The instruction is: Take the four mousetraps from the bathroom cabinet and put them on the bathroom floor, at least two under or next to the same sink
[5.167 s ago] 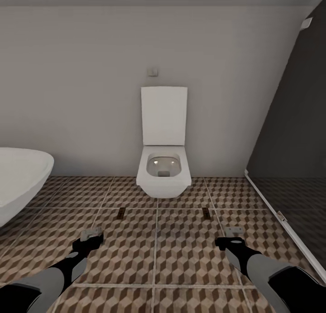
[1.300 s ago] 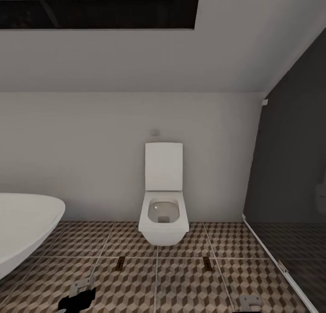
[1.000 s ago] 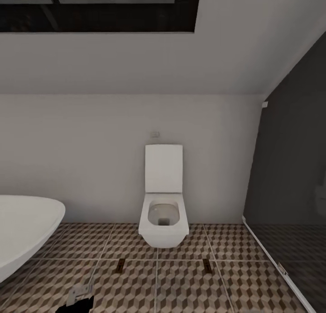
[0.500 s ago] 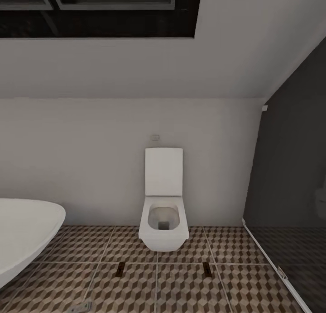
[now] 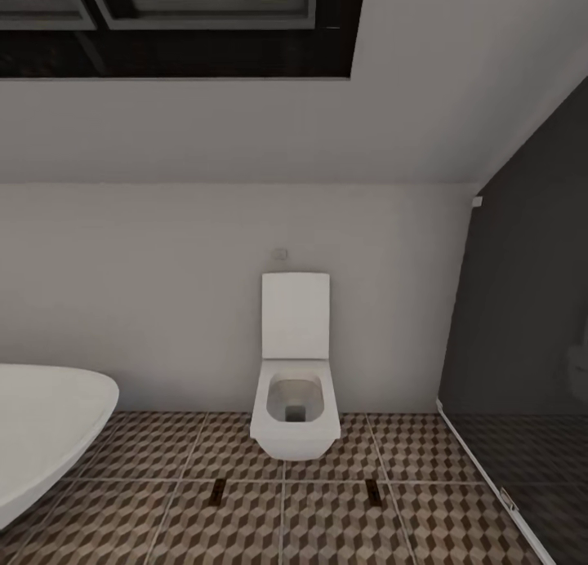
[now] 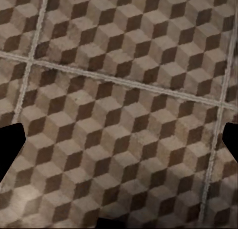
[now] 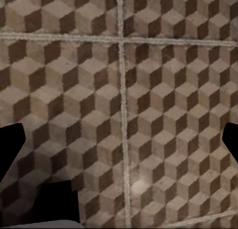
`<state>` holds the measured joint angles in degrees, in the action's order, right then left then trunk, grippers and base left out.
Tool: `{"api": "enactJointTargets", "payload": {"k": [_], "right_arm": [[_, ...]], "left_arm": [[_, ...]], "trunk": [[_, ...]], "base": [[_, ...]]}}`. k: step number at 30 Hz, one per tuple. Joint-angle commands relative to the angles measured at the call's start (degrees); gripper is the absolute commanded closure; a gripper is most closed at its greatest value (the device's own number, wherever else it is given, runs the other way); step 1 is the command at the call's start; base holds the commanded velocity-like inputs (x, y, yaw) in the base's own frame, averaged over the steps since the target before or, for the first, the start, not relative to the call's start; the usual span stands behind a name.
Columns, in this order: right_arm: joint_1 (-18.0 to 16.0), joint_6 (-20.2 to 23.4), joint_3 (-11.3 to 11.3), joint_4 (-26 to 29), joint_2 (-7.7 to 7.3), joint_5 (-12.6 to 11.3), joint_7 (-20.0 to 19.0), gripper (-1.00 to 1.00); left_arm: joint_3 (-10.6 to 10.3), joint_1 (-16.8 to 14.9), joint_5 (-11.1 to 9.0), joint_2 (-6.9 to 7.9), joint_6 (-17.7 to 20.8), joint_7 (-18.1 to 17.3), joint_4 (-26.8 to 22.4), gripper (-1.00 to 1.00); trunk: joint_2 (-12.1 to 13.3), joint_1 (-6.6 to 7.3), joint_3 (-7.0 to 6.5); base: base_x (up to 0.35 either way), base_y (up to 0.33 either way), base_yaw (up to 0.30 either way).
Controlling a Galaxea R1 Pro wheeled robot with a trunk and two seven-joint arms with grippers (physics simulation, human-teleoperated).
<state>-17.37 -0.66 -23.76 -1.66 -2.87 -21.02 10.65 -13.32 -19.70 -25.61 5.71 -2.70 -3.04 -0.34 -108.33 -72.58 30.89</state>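
Facing a plain pale wall, the head view takes in a white toilet (image 5: 295, 402) with its flat rectangular lid raised upright against that wall. A small switch plate (image 5: 280, 255) is fixed just above the lid. The floor (image 5: 163, 524) is laid in large square tiles printed with brown, beige and white cubes, split by pale grout lines. Two mousetraps are seen on it in front of the toilet: the left mousetrap (image 5: 218, 490) and the right mousetrap (image 5: 373, 490). Both are small dark brown slabs lying flat, well apart from each other, one to each side of the bowl. Each has its long axis running toward the wall, away from the camera; finer detail is too small to tell. The rounded white rim of a bathtub (image 5: 41, 434) is cut by the left edge. A dark glass partition (image 5: 523, 328) with a pale bottom rail stands at the right. A dark-framed skylight (image 5: 175, 22) is set in the sloping ceiling overhead.

In the left wrist view, the same cube tiles are seen from close above, crossed by grout lines. Black finger tips of the left claw (image 6: 119, 149) are cut by both side edges, spread wide with nothing between them.

In the right wrist view, a grout cross is seen on the tiles. The right claw (image 7: 119, 147) is likewise spread and empty, its shadow lying on the floor.
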Motion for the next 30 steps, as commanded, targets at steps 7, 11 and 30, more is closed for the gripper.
{"api": "enactJointTargets", "payload": {"k": [7, 11, 30], "right_arm": [[1.09, 0.01, -0.49, -0.10, 0.05, -0.50, -0.10, -1.00], [2.16, -0.01, -0.49, -0.10, 0.05, -0.50, -0.19, -1.00], [6.07, -0.16, -0.49, -0.10, 1.15, -0.50, -0.32, -1.00]], "left_arm": [[-0.48, 1.87, -0.64, -0.98, 0.13, -1.34, 0.08, -1.00], [-0.46, 2.91, -0.61, -1.58, 0.22, -1.60, 0.08, -1.00], [-0.42, 6.69, -0.63, -3.09, -0.17, -1.79, 0.07, -1.00]], "trunk": [[2.79, 1.55, -1.20], [4.39, 2.43, -1.92], [12.01, 6.60, -5.33]], "base": [[0.000, 0.000, 0.000], [0.000, 0.000, 0.000], [0.000, 0.000, 0.000]]}}
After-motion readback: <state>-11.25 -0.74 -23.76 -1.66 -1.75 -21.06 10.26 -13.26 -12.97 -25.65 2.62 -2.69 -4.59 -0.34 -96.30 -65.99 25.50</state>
